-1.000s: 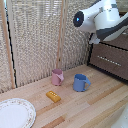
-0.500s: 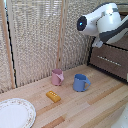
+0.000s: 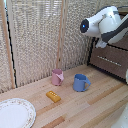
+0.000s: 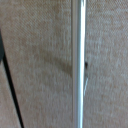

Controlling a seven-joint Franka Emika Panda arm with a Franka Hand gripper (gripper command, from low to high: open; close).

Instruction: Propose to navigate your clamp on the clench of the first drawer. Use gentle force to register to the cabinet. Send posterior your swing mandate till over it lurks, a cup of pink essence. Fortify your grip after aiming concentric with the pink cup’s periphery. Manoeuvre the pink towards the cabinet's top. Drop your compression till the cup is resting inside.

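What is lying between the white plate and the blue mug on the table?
In the exterior view, a small yellow block lies on the wood between the white plate and the blue mug.

hand: hidden behind white arm [image 3: 107, 25] | cabinet [image 3: 112, 60]: cut off by exterior view's right | wrist view: blurred

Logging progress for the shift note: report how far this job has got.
Nothing looks finished. The pink cup stands on the table beside the blue mug, untouched. The arm hangs up by the cabinet; the wrist view shows only a silver bar, no fingers. Drawer opening, cup pickup and placing remain.
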